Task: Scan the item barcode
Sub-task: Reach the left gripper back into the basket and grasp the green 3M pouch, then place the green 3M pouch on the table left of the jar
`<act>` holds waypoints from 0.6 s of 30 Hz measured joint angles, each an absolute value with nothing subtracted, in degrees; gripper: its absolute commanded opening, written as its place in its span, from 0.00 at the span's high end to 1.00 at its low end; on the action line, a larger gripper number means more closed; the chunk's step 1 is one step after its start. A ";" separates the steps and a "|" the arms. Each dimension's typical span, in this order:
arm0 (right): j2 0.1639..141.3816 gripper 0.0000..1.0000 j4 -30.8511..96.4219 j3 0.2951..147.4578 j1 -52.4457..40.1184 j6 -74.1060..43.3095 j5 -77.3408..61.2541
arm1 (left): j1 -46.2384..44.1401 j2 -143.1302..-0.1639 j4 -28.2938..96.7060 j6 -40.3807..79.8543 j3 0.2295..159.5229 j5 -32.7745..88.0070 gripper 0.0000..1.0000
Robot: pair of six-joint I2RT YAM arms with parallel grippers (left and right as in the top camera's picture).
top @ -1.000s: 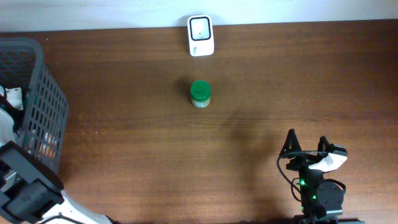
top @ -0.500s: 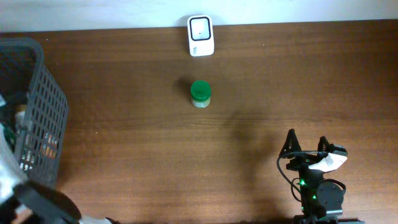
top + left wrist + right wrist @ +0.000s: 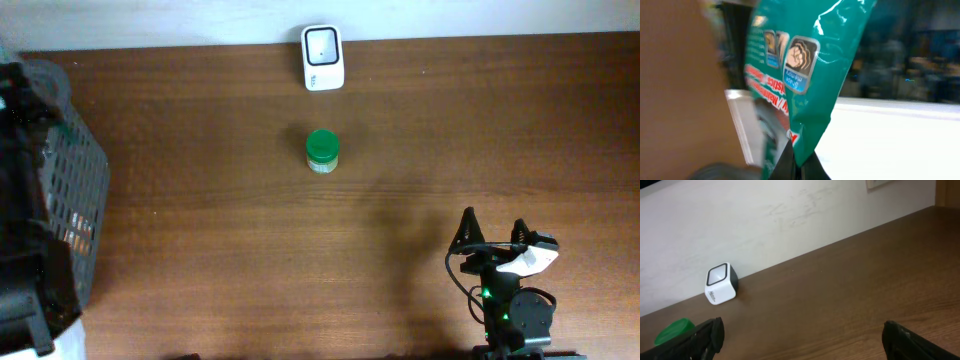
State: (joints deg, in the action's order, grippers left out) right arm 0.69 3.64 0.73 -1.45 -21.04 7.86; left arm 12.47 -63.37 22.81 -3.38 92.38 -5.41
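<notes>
My left gripper [image 3: 795, 165] is shut on the lower edge of a teal foil packet [image 3: 810, 75] with printed labels, which fills the left wrist view; no barcode shows. From overhead the left arm [image 3: 25, 200] is a dark blur over the basket, with the jaws out of view. The white scanner [image 3: 322, 57] stands at the table's far edge, and the right wrist view shows this scanner [image 3: 720, 284] against the wall. My right gripper [image 3: 493, 232] rests open near the front right with nothing between its fingers [image 3: 710, 332].
A dark mesh basket [image 3: 80, 170] stands at the left edge, partly under the left arm. A green-lidded jar [image 3: 322, 150] sits mid-table in front of the scanner; the jar [image 3: 674, 331] also shows low left in the right wrist view.
My left gripper has shut on the packet, and the left arm has swung up over the basket. The right arm, jar and scanner have not moved.
</notes>
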 measured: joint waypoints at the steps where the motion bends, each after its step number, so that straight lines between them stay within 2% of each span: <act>1: 0.69 0.02 3.66 0.73 -1.45 -21.02 7.88 | 8.84 -63.53 26.61 -3.18 92.92 -5.89 1.00; 3: 0.69 0.02 3.66 0.73 -1.45 -21.02 7.86 | -0.56 -65.76 35.51 -1.41 93.21 -5.72 1.00; 6: 0.69 0.02 3.64 0.73 -1.48 -21.04 7.86 | -8.19 -76.27 47.72 4.45 92.95 -5.82 1.00; 9: 0.69 0.02 3.64 0.73 -1.45 -20.99 7.88 | -10.28 -87.96 60.64 12.25 92.75 -5.78 1.00; 14: 0.69 0.02 3.64 0.73 -1.45 -21.04 7.88 | -10.94 -104.51 65.98 16.36 92.58 -5.82 1.00; 15: 0.69 0.02 3.64 0.73 -1.45 -21.04 7.86 | -11.66 -106.30 65.98 16.53 92.58 -5.82 0.90; 16: 0.69 0.02 3.64 0.73 -1.45 -20.99 7.88 | -13.76 -109.71 65.23 16.56 92.58 -5.21 0.54; 17: 0.69 0.02 3.64 0.73 -1.45 -21.02 7.88 | -14.55 -110.10 64.51 16.91 92.53 -4.19 0.31; 18: 0.69 0.02 3.64 0.73 -1.45 -21.04 7.88 | -15.55 -110.10 61.36 17.04 92.55 -1.74 0.18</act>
State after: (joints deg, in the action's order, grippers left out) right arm 0.69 3.64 0.73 -1.45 -21.04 7.88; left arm -15.55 -110.10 61.36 17.04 92.55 -1.74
